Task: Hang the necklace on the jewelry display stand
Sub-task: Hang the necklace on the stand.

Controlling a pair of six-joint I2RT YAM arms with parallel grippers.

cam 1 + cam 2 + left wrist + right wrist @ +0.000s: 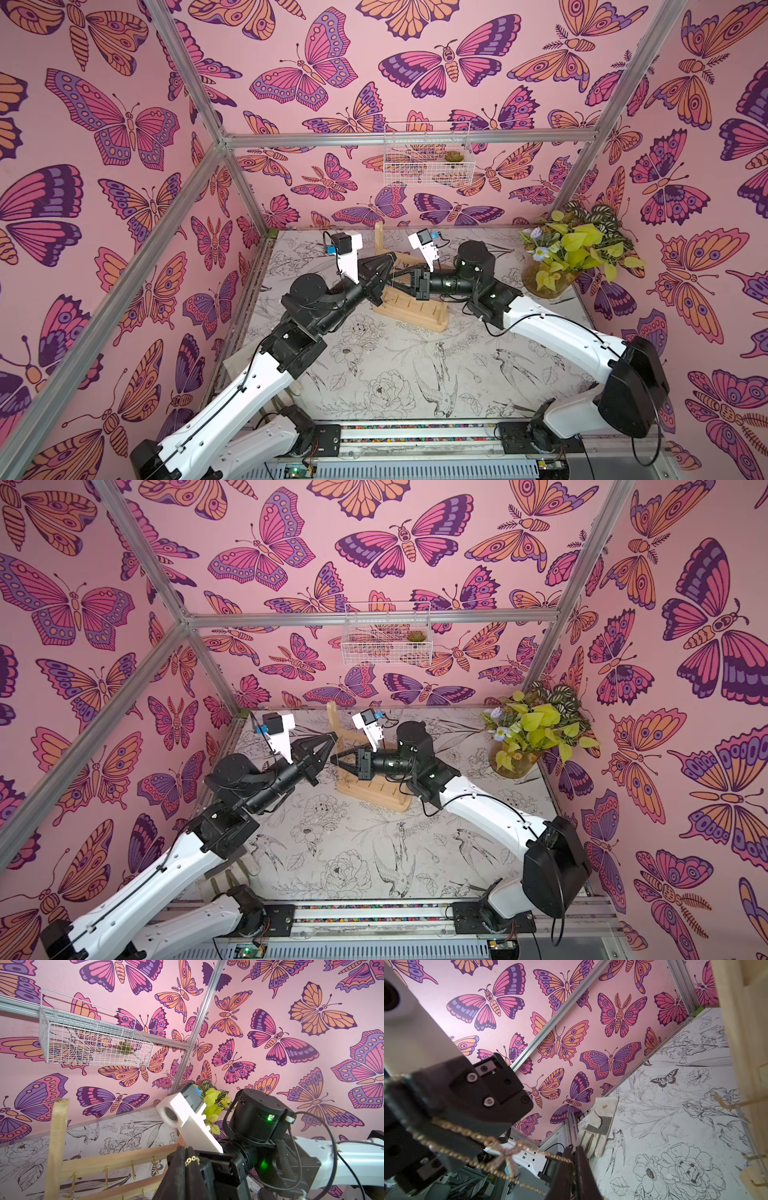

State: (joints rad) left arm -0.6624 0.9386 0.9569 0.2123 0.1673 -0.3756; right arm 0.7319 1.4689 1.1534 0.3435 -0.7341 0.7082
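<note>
Both arms are reaching inward and meeting just in front of the jewelry display stand (415,312), which is standing at the back of the table. The left gripper (390,258) is pinching the necklace (192,1160) in closed jaws. The right gripper (333,762), just below, is also clamping shut on the chain and is hiding the stand's middle crossbar. A potted plant (577,249) is sitting well apart in the rear right corner

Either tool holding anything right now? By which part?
Both are shut on the necklace. The left tool pinches chain links at its tips. The right tool pinches the chain beside the bow charm, which hangs between them.
</note>
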